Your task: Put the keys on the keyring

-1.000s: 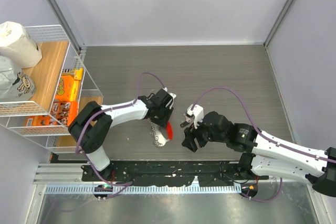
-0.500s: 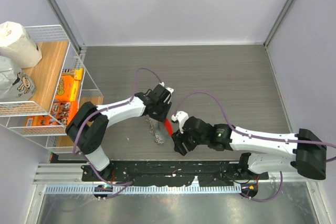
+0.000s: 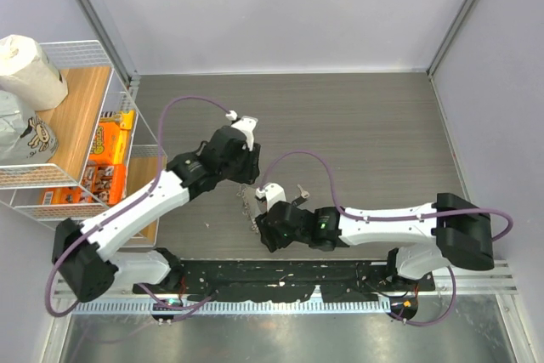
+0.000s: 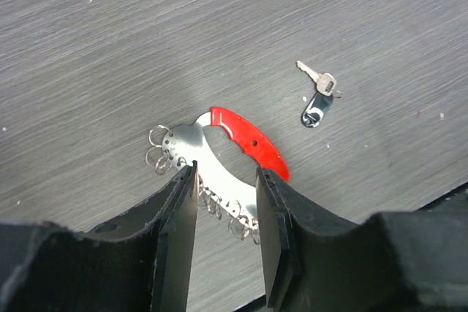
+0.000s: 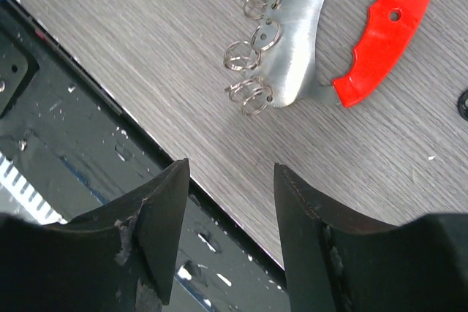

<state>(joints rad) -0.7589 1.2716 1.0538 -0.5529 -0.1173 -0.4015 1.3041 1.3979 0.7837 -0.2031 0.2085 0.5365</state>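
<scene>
Left wrist view is showing my left gripper (image 4: 227, 173) hanging right above the keyring (image 4: 252, 144), fingers partly open and gripping nothing. The keyring is lying flat on the table (image 4: 110, 49), red strip on one side and the little wire loops fanning off the silver plate on the other. I'm guessing I'm lining up over the plate so I can pin or pick it up by the middle.

The keys (image 4: 317, 109) are sitting just beside the red end, not touching it, so nothing is threaded yet.

My right gripper (image 5: 230, 169) is about half open and empty. It's hovering by the loop end of the keyring, close to the black rail (image 5: 44, 180) at the near edge, probably to steady that end.

The surface is grey woodgrain, matte, with a few specks on it. Pale walls are boxing the table in, and a wire shelf (image 3: 85, 125) with snack packs is standing off to the left.
</scene>
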